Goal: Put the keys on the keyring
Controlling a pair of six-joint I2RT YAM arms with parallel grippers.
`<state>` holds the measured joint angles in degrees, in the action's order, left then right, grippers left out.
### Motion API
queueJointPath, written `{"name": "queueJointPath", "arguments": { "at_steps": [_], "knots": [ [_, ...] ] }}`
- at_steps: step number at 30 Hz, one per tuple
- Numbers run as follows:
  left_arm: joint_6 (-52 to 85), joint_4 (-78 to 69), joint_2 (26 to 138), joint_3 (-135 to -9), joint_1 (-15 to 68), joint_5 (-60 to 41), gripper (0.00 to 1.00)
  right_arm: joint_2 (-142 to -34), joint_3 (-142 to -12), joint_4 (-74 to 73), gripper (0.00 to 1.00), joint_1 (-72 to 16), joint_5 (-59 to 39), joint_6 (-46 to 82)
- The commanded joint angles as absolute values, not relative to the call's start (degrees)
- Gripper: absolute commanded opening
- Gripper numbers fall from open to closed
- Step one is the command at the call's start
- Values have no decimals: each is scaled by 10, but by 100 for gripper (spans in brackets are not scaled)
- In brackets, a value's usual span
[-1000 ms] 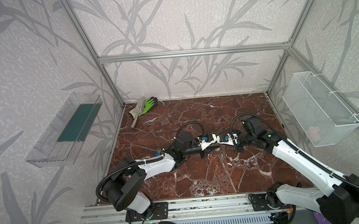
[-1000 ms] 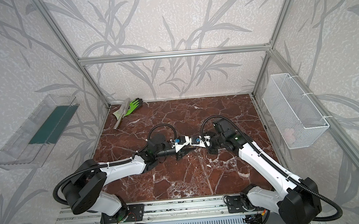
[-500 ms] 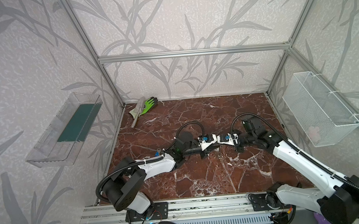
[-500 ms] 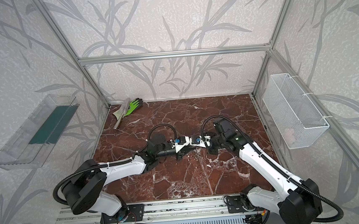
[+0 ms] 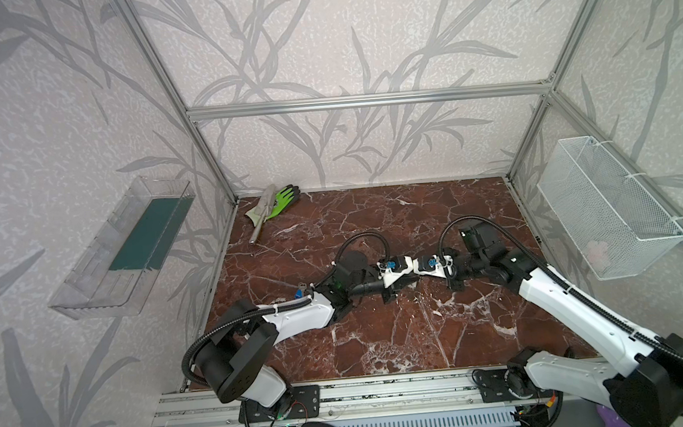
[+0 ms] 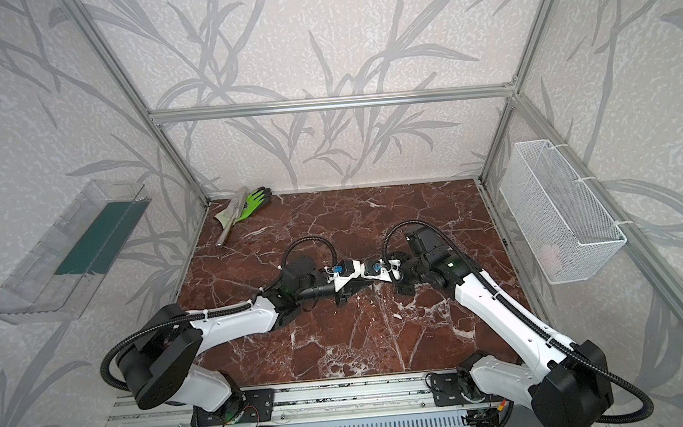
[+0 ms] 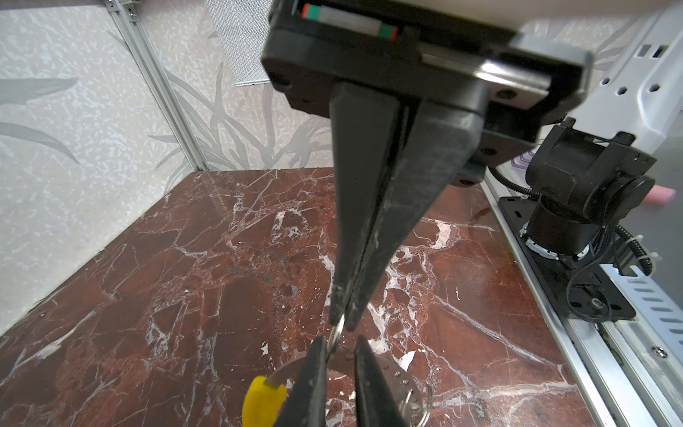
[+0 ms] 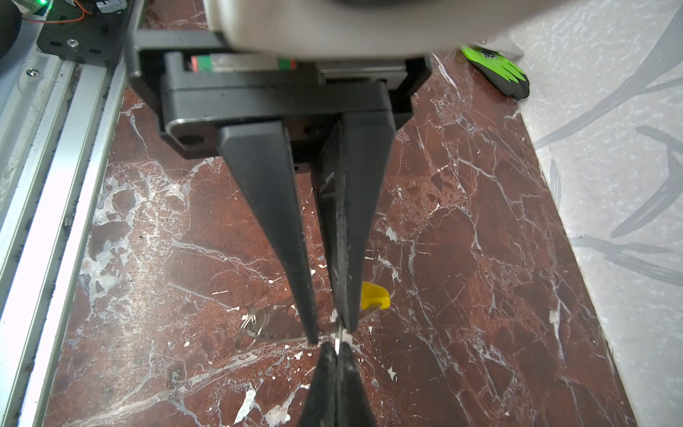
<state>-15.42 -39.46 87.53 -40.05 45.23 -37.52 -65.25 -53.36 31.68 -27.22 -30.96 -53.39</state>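
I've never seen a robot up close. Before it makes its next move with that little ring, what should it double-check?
1. Right pincer shut on the thin wire ring: ok.
2. Left pincer gripping: not ok, jaws apart around the ring.
3. Blue-headed key picked up: not ok, lies on the table beside the left arm.
4. Ring's split pried open: cannot tell.
5. Yellow-tipped metal piece free of the fingertips: cannot tell.

Blocked at the table (image 5: 383,344) centre by left pincer (image 7: 340,345) and right pincer (image 7: 342,318), tip to tip; open elsewhere bar green glove (image 5: 284,198).
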Motion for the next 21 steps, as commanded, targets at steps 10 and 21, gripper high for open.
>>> {"name": "queueJointPath", "arguments": {
  "at_steps": [10,21],
  "knots": [
    [-163,-413,874,-427,469,-380,10,-655,-538,325,0,-279,-330,-533],
    [-127,-436,863,-415,467,-402,0,-616,-508,267,20,-257,-322,-488]
  ]
}}
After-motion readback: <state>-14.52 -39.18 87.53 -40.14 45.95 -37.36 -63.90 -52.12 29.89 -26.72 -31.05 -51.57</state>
